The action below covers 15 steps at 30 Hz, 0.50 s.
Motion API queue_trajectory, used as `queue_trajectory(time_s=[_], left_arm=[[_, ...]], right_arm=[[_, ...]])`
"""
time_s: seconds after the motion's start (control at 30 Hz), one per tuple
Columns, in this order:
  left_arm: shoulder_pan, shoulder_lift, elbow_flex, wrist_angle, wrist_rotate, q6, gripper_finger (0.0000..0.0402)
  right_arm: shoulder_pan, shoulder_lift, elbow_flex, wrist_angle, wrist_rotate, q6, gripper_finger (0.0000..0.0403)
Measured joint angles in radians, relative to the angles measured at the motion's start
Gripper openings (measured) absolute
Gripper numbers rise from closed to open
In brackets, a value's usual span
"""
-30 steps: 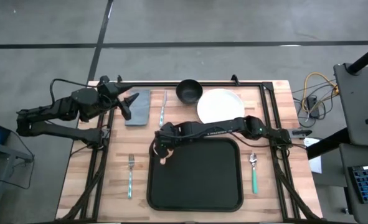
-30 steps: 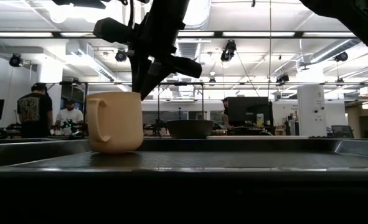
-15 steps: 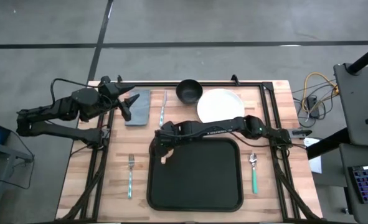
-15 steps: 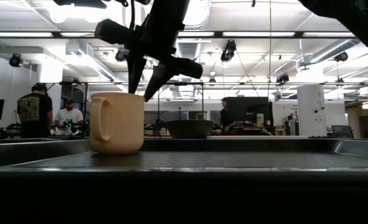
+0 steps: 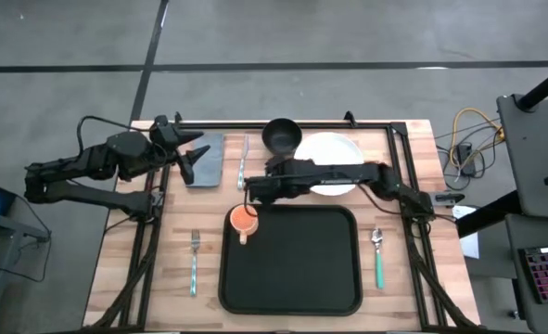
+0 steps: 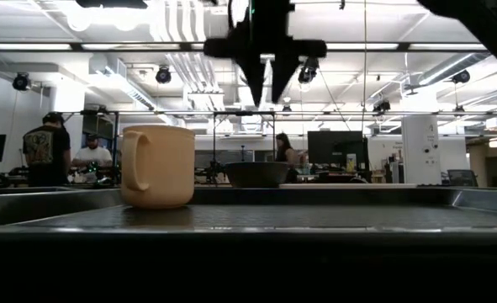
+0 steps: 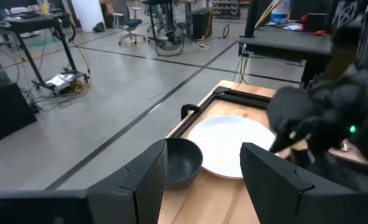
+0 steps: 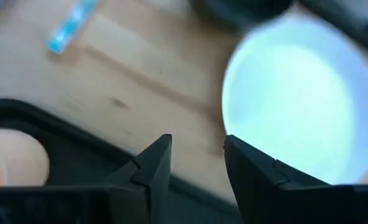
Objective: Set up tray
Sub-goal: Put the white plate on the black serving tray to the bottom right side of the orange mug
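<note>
The black tray (image 5: 297, 269) lies at the table's near middle. A tan mug (image 5: 243, 221) with an orange inside stands upright on the tray's far left corner, also seen as the mug (image 6: 157, 166) in the low view. My right gripper (image 5: 255, 190) hovers open just beyond the tray's far rim, above and apart from the mug; in the low view this gripper (image 6: 265, 77) points down. My left gripper (image 5: 192, 154) waits open above the grey napkin (image 5: 207, 160).
The white plate (image 5: 331, 156) and black bowl (image 5: 281, 135) sit at the far side. A knife (image 5: 243, 156) lies beside the napkin, and a teal-handled fork (image 5: 194, 264) lies left of the tray. A teal-handled spoon (image 5: 378, 258) lies to its right. People stand in the room behind.
My right gripper opened at the mug's rim and let go. It then rose and drew back toward the far edge and the plate. The mug stays standing on the tray's far left corner.
</note>
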Motion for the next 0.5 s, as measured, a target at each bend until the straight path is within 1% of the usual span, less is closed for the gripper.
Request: queue_trajectory(time_s=[0.07,0.13,0.23,0.4,0.5], left_arm=[[0.0,0.012,0.0,-0.004,0.004,0.0,0.0183],[0.0,0.018,0.0,-0.008,0.011,0.0,0.0183],[0.0,0.039,0.0,-0.008,0.051,-0.028,0.0183],[-0.001,0.071,0.0,-0.012,0.075,-0.131,0.0183],[-0.001,0.093,0.0,-0.011,0.075,-0.134,0.0183]], right_arm=[[0.004,-0.049,-0.037,-0.005,0.067,-0.028,0.0139],[-0.003,-0.108,-0.089,-0.006,0.12,-0.005,0.014],[-0.035,-0.218,-0.217,-0.011,0.127,0.033,0.0146],[-0.099,-0.44,-0.518,-0.012,0.124,0.116,0.0166],[-0.161,-0.563,-0.713,-0.01,0.125,0.159,0.018]])
